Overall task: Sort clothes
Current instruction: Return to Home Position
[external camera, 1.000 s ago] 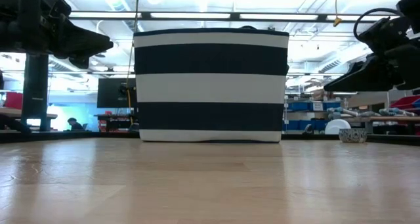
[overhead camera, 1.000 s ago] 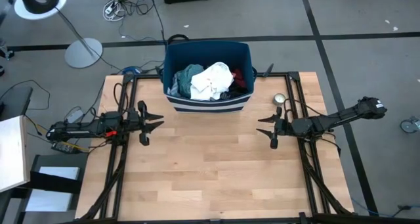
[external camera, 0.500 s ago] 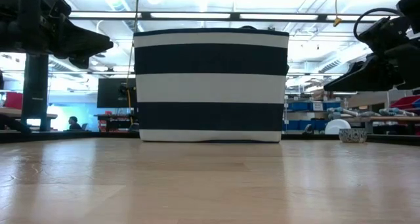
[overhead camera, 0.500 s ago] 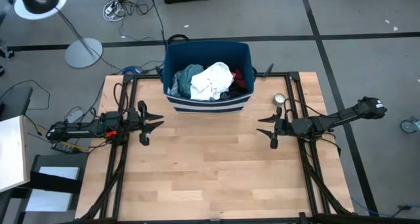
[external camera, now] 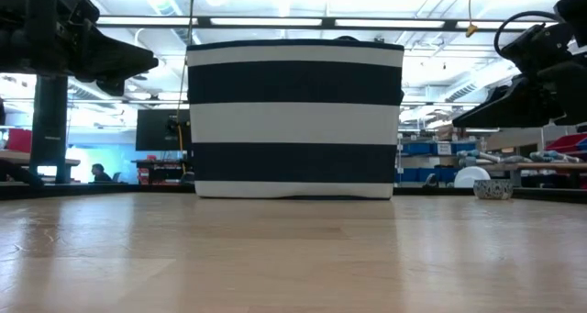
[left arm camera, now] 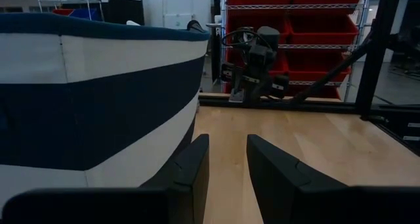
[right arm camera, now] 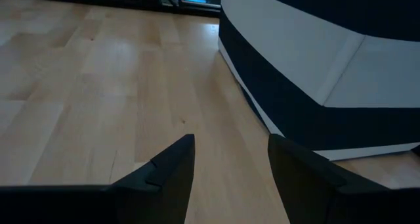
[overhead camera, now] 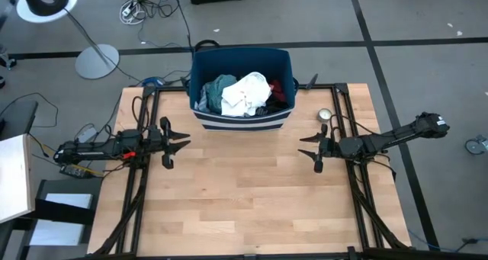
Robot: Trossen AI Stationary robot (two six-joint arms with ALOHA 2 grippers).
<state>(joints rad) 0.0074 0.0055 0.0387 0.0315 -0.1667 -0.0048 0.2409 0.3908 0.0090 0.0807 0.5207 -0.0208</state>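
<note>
All of the clothes [overhead camera: 244, 94] lie heaped inside the navy-and-white striped bin [overhead camera: 241, 121], with teal and light blue cloth toward its left wall, a white piece in the middle, and dark and red bits toward its right wall. The 2 grippers hang above the wooden table [overhead camera: 244, 207] in front of the bin, the left gripper [overhead camera: 183, 140] off its left front corner and the right gripper [overhead camera: 305, 145] off its right front corner. Each is apart from the bin, fingers parted, with nothing between them.

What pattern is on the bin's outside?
Wide navy and white horizontal stripes on the bin; clearest in the low view.
</note>
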